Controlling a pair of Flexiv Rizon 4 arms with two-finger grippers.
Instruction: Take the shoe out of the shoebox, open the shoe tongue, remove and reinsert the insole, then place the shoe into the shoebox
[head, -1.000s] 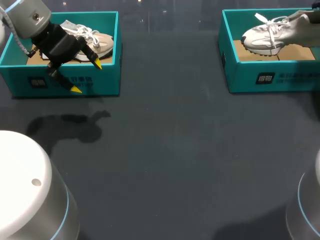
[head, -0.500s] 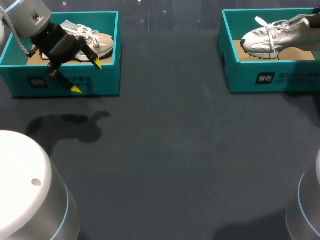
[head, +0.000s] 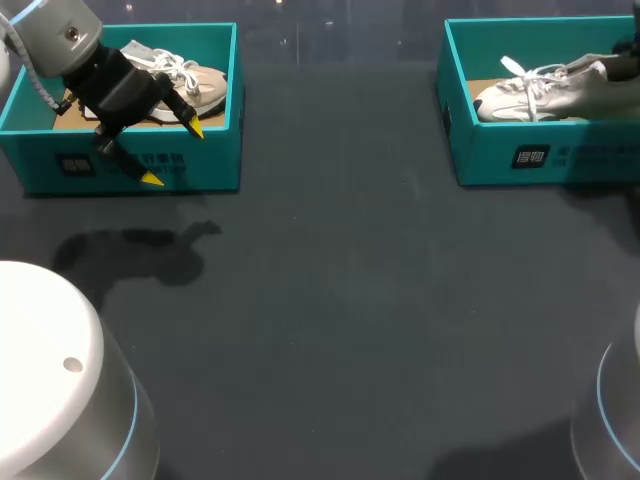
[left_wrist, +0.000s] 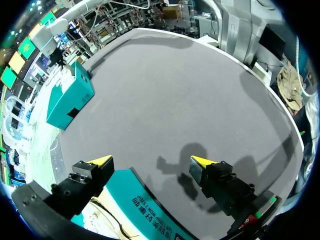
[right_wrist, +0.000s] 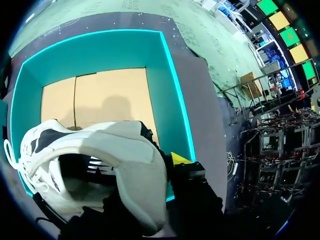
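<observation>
A white shoe (head: 530, 95) hangs low inside the right teal shoebox (head: 500, 150), toe toward the box's left wall. My right gripper (right_wrist: 167, 165) is shut on its heel collar (right_wrist: 135, 150); one yellow-tipped finger shows outside the heel and the other is hidden inside the shoe. The box's cardboard floor (right_wrist: 100, 95) lies beneath the shoe. In the head view this gripper is almost wholly past the right edge. My left gripper (head: 173, 153) stands open over the front wall of the left teal shoebox (head: 215, 150), nothing between its fingers (left_wrist: 100, 161).
The left shoebox holds a second, beige-and-white shoe (head: 190, 80) behind my left gripper. The dark table (head: 340, 300) stretches between and in front of the two boxes. In the left wrist view the right shoebox (left_wrist: 70, 97) stands far across the table.
The white shoe has sunk lower into the right shoebox and shifted a little left, in my right gripper's hold. The left arm has not moved.
</observation>
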